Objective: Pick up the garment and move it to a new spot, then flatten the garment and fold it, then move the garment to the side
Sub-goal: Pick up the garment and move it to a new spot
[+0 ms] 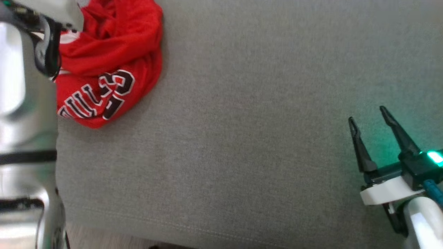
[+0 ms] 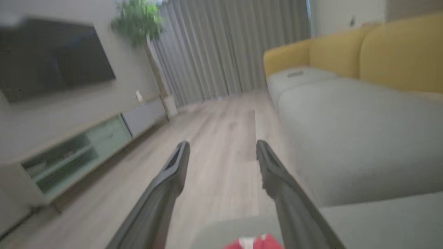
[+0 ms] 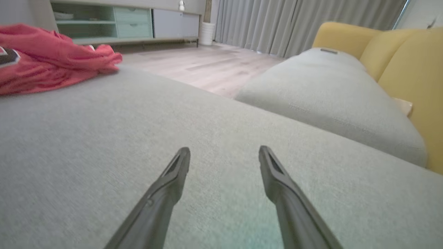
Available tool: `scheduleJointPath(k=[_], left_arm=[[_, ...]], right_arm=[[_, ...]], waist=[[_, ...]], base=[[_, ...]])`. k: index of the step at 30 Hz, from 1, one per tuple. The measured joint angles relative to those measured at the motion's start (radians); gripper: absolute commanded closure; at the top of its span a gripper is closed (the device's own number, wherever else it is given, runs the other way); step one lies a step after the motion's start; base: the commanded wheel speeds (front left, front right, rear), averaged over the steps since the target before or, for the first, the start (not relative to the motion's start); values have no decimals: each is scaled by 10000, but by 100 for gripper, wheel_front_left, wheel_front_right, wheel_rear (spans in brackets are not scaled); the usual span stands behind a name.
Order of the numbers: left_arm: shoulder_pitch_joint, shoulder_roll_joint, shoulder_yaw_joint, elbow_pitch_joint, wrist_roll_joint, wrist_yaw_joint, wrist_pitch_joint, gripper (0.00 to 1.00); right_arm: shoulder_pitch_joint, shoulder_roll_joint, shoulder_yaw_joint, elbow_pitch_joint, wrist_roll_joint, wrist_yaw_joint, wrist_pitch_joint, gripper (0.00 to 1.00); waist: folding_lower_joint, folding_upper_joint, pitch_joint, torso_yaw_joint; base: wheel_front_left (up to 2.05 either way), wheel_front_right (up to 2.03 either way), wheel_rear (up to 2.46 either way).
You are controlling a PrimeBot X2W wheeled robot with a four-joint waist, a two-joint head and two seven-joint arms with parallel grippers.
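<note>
Garment (image 1: 110, 65): in the head view the red jersey lies crumpled at the far left corner of the sofa seat (image 1: 242, 138), its long axis running roughly along the seat's left edge. The pale left arm (image 1: 27, 103) overlaps the heap's left side. The right hand (image 1: 367, 114) hovers released and empty near the seat's right edge, well apart from the jersey.

In the blurred left wrist view, the left hand (image 2: 222, 143) is spread open with nothing between its fingers. It points out past the seat, and a sliver of red cloth sits at the base of the fingers.

In the right wrist view, the jersey lies far off to the left across the seat. By my reading the left hand is much the nearer and should make the pick.
</note>
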Motion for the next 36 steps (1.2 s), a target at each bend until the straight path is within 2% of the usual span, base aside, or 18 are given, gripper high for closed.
scheduleJointPath(k=[5, 9, 13, 19, 21, 22, 26, 27, 28, 36], left_arm=[[-1179, -15, 360, 3269, -472, -2, 1753, 0], [-1548, 86, 623, 4892, -709, 15, 2362, 0], [-1781, 215, 888, 5908, -1118, -2, 2698, 0], [-2257, 359, 832, 6485, -1118, -36, 2522, 0], [-2328, 399, 788, 6585, -1122, -100, 2431, 88], [-2348, 405, 755, 6613, -1120, -102, 2280, 100], [-2379, 508, 445, 6566, -982, -174, 1139, 100], [-2379, 508, 445, 6566, -982, -174, 1139, 100], [-2446, 583, 278, 6473, -874, -174, 500, 100], [-3302, 683, -454, 6119, -546, -274, -920, 100]], right_arm=[[2, -322, -155, -293, 4, 0, 0, 0], [8, -516, -284, -495, 10, 0, 0, 0], [17, -648, -441, -731, 25, 0, 0, 0], [24, -698, -612, -1185, 92, 0, -102, 0], [5, -686, -606, -1239, 92, 2, -104, 0], [-15, -673, -602, -1246, 92, 6, -104, 0], [-121, -631, -568, -1172, 92, 8, -102, 0], [-121, -631, -568, -1172, 92, 8, -102, 0], [-160, -600, -558, -1051, 92, 8, -102, 0], [-239, -151, -347, -487, 94, 8, -96, 0]], waist=[[0, 0, 828, -250], [0, 0, 1317, -559], [0, 0, 1753, -850], [0, 0, 2376, -1048], [0, 0, 2476, -1102], [0, 0, 2499, -1125], [0, 0, 2466, -1177], [0, 0, 2466, -1177], [0, 0, 2336, -1173], [0, 0, 1394, -1159]], base=[[0, 0, 0], [0, 0, 0], [0, 0, 0], [0, 0, 0], [0, 0, 0], [0, 0, 0], [0, 0, 0], [0, 0, 0], [0, 0, 0], [0, 0, 0]])
